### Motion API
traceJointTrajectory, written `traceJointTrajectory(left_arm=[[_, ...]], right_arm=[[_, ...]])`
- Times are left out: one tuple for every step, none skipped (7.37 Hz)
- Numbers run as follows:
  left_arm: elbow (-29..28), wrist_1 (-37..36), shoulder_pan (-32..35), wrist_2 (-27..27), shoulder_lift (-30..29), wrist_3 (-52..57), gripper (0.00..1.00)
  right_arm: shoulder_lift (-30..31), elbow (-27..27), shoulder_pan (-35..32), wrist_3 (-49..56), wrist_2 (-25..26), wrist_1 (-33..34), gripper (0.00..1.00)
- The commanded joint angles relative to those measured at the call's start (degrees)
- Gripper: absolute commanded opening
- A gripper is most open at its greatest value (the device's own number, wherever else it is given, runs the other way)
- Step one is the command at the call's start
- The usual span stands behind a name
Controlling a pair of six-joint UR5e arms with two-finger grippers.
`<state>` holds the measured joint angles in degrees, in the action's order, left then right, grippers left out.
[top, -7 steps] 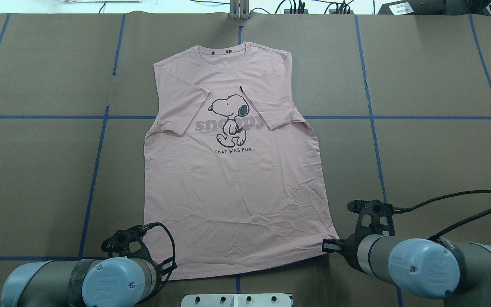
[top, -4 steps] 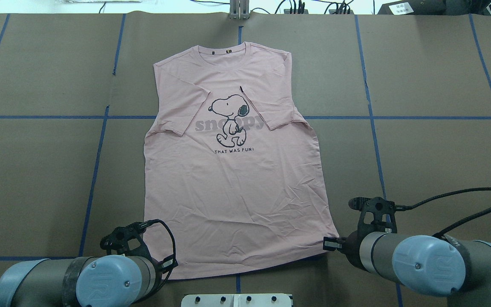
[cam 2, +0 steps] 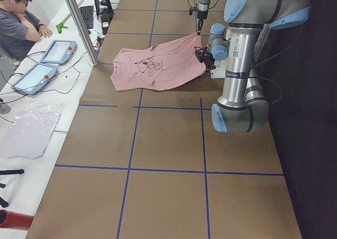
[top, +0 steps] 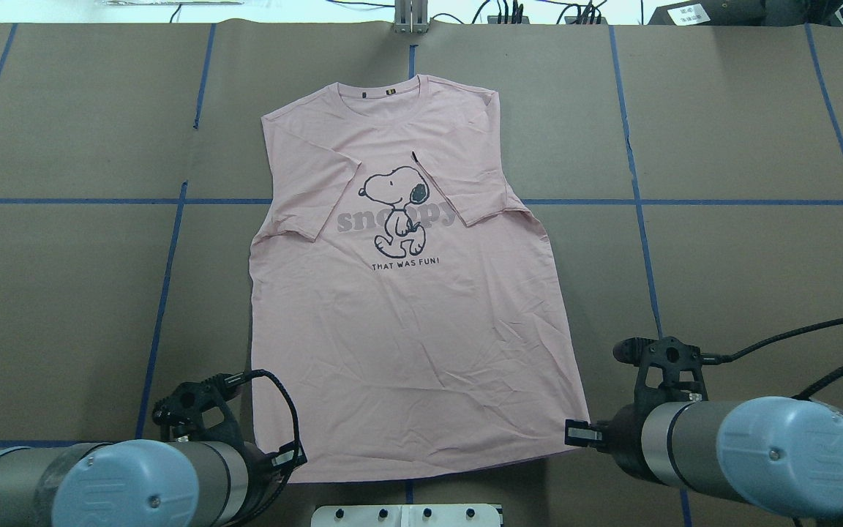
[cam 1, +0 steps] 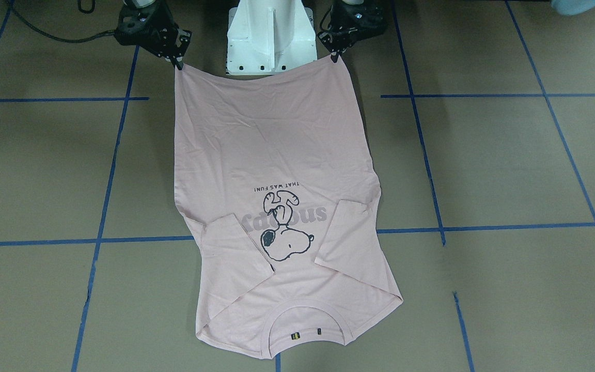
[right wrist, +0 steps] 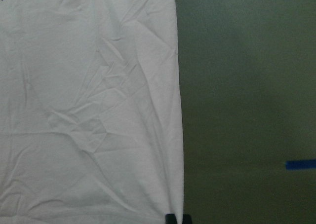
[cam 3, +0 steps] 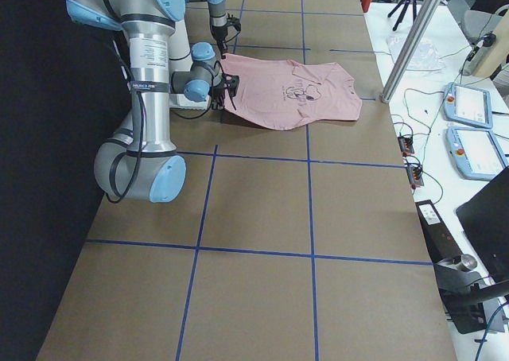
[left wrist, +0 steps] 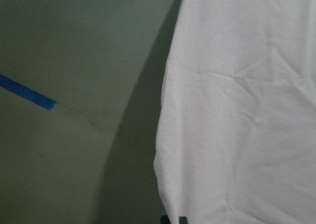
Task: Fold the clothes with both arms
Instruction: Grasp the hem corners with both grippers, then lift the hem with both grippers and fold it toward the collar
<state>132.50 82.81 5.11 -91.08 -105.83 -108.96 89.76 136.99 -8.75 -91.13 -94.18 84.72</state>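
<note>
The pale pink T-shirt (top: 407,307) lies print-up on the brown table, collar far from me and both sleeves folded inward over the chest. It also shows in the front-facing view (cam 1: 277,170). My left gripper (top: 280,460) is shut on the left hem corner; it also shows in the front-facing view (cam 1: 334,56). My right gripper (top: 577,433) is shut on the right hem corner; it also shows in the front-facing view (cam 1: 177,63). The left wrist view shows the hem edge (left wrist: 237,135) (right wrist: 98,110) raised a little, casting a shadow on the table.
The white pedestal base (cam 1: 269,36) stands between the two grippers at the near edge. Blue tape lines (top: 165,278) cross the brown table cover. An aluminium post (cam 2: 79,23), tablets and a seated operator (cam 2: 18,18) are beyond the far edge.
Both arms have risen. The hem is stretched wider and lifted, and the whole shirt has slid a little toward the robot.
</note>
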Motion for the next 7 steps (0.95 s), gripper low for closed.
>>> traceJointTrajectory(left_arm=[[11.1,-7.7,-2.4,-0.2,-0.1,3.9,0.0],[14.1,-11.1,-3.2,-0.9,-0.2,6.2,0.0],[14.1,-11.3,-3.3,-1.7,-0.4,6.3,0.0],[13.7,-11.3,-2.5,-1.8,-0.7,6.6,0.0],[12.9,-11.1,0.2,-1.7,-1.3,9.8,0.0],[10.4,-11.0,4.9,-1.7,-2.5,14.7,0.0],[6.3,-10.7,10.9,-1.9,-3.8,21.4,0.0]], right_arm=[[0.3,9.4,5.6,-1.3,-1.8,10.9,0.0],[0.3,11.8,7.3,-2.5,-1.9,13.7,0.0],[-0.3,12.2,6.8,-2.5,-1.9,13.6,0.0],[-2.0,11.4,5.1,-1.9,-1.9,13.6,0.0],[-7.7,8.0,-0.4,-0.3,-1.9,13.6,0.0],[-13.6,3.2,-6.0,4.8,-2.1,13.6,0.0],[-17.3,-1.6,-11.6,9.5,-2.2,13.2,0.0]])
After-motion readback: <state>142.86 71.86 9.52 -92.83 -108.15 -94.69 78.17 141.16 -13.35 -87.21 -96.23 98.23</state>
